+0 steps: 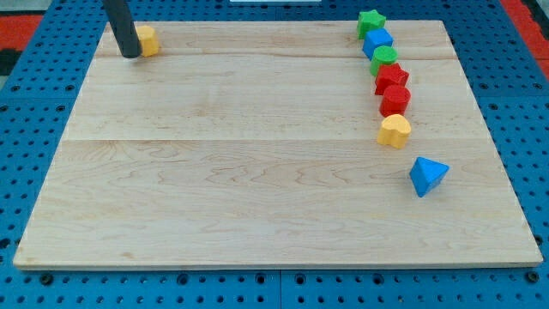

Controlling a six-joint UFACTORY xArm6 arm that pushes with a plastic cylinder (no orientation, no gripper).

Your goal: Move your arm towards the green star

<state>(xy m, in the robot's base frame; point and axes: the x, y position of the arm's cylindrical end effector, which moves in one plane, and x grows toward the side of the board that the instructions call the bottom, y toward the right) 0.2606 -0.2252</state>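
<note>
The green star [371, 21] lies at the view's top right, at the head of a chain of blocks. Below it come a blue block [377, 41], a green block [385, 58], a red block [391, 79], a second red block [395, 99] and a yellow heart [395, 130]. My tip [130, 54] rests at the view's top left, touching the left side of a yellow block [147, 39]. The tip is far to the left of the green star.
A blue triangle block [427, 175] lies alone at the right, below the chain. The wooden board [257, 172] sits on a blue perforated surface [26, 120].
</note>
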